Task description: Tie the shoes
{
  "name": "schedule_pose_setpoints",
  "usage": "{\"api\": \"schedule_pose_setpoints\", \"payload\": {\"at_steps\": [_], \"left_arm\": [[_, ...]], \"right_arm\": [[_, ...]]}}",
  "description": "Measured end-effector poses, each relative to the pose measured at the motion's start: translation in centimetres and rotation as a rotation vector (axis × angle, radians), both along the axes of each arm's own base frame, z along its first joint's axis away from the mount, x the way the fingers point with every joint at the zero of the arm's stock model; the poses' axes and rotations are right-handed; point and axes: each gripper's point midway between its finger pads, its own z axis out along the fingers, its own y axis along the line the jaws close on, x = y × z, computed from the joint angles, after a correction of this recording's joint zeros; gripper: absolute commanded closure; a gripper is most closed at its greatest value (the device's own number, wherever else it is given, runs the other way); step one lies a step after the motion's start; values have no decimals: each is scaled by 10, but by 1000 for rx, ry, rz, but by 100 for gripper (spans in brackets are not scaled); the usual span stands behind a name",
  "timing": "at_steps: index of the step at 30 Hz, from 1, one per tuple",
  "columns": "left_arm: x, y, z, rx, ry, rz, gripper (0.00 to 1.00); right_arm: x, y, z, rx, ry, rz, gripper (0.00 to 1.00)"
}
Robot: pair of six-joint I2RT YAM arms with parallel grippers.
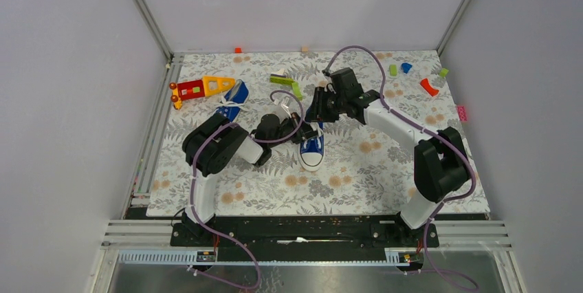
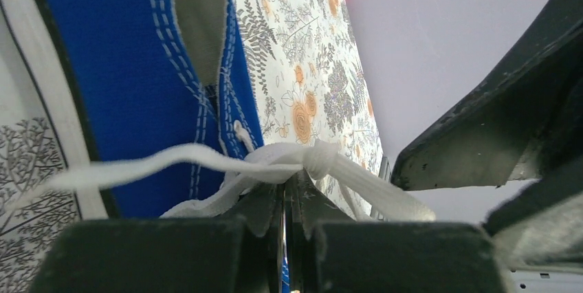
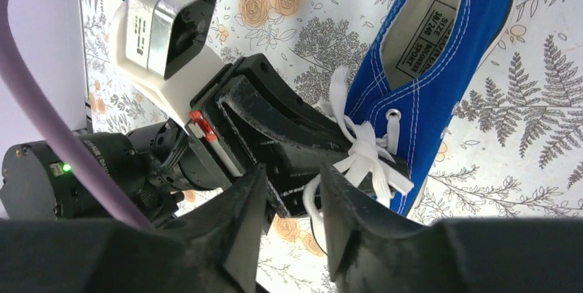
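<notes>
One blue sneaker (image 1: 313, 147) lies mid-mat with its white toe cap toward the arms. It also shows in the right wrist view (image 3: 440, 52) and the left wrist view (image 2: 144, 80). My left gripper (image 1: 302, 132) (image 2: 285, 186) is shut at the knot of its white lace (image 2: 316, 159). My right gripper (image 1: 318, 110) (image 3: 292, 172) is open just above the shoe. A loop of the lace (image 3: 311, 200) hangs between its fingers, close to the right finger (image 3: 350, 217). The second blue sneaker (image 1: 234, 100) lies at the back left, untouched.
A red-orange-yellow toy (image 1: 203, 87) lies beside the second sneaker. A green piece (image 1: 287, 81) sits behind the grippers. Small green, blue and red blocks (image 1: 429, 87) lie at the back right. The cage walls surround the floral mat (image 1: 357, 176).
</notes>
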Motion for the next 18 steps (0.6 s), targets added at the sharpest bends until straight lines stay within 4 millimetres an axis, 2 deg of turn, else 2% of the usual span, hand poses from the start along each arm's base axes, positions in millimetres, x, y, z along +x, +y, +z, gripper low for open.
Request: {"api": "schedule_pose_setpoints", "payload": {"at_steps": [4,8,13,18], "left_arm": [[1,2,-4,-8,19,-2,100],[0,1,-6,-22,25,-9,100],[-1,0,-6,-31,29,-14,100],[-1,-1,-7,-37,37,-17,100]], "right_arm": [[-3,-8,-4,-6,3,-7,46],[-10,-29,-2,-8,-7,-38,40],[-8,-60,10,27,-70,-121,50],[-12,-80,-11,22,-46,-175,53]]}}
